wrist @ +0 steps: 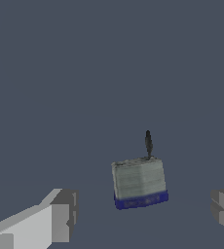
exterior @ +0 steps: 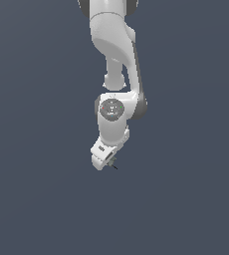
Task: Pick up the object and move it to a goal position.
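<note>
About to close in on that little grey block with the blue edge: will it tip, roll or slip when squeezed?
The block looks boxy with flat faces, so it probably won't roll. Its faces look rigid, so it should hold shape under a squeeze. It is tiny against the pincer, whose fingers stand wide apart either side of it, so an off-centre close might nudge or twist it.

Around me I see only a flat, dull slate-blue ground [exterior: 32, 199], evenly lit, with no seams, walls or furniture showing. From my wrist it looks the same plain grey-blue [wrist: 60, 73].
</note>
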You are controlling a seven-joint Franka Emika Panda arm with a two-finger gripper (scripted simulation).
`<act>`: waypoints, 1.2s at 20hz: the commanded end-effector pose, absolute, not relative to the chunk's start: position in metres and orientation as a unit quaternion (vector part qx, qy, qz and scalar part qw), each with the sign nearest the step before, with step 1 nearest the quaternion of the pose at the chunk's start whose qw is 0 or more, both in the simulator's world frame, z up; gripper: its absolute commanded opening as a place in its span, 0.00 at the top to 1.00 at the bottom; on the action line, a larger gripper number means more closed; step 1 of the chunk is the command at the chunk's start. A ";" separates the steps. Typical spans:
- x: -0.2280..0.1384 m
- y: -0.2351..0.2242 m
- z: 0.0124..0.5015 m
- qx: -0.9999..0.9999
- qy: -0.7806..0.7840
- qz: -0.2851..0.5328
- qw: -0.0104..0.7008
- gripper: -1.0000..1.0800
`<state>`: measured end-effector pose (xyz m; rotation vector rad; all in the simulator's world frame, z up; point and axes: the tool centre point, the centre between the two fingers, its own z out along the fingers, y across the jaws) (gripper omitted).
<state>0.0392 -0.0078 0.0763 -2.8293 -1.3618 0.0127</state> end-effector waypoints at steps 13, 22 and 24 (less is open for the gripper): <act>0.044 -0.009 0.063 -0.875 -0.484 0.000 0.000 0.04; 0.043 -0.008 0.029 -0.874 -0.486 0.000 0.000 0.04; 0.043 -0.008 0.021 -0.874 -0.486 0.000 0.000 0.04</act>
